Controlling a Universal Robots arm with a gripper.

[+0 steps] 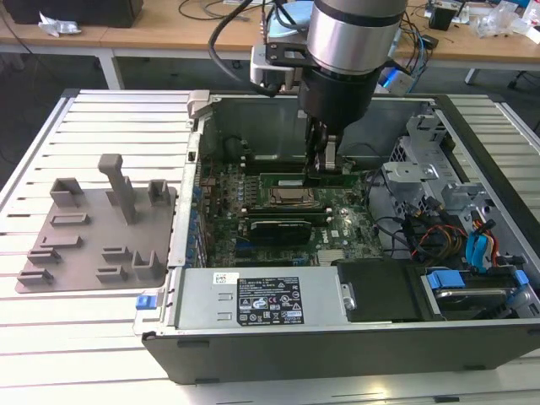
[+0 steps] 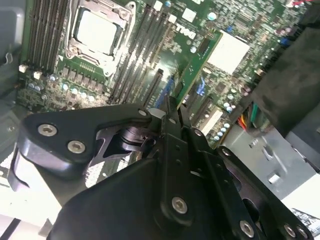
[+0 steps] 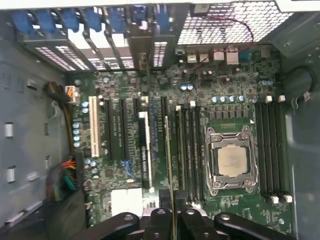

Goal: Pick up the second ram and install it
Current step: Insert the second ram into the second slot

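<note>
Nearest of all is the white table (image 1: 84,337) made of slats. On it, at the exterior view's left, rests a flat grey plastic tray (image 1: 93,228) with blocks standing up. Beside the tray lies a big black computer case (image 1: 337,354) with its side open. At the near edge of the case sits a silver metal box (image 1: 202,304) with a label. Behind the box is the wide green board (image 1: 342,224) full of little parts, with a square silver chip holder (image 1: 291,198) in the middle. Just past the chip holder, on its far side, run some long black slots (image 3: 187,150). The long, thin, green ram stick (image 1: 287,180) hangs over the slots on the chip holder's near side, on its edge and lying the same way as they do. The black gripper (image 1: 325,167) is closed on the ram stick and holds it from above. In the second wrist view the ram stick (image 2: 197,62) looks to be up off the board, not pushed in. Here is what could go wrong. If the ram stick is a bit to one side of its slot, or tipped, a push down could bend it or hurt the slot. It could also slip in the gripper and go in crooked.
</note>
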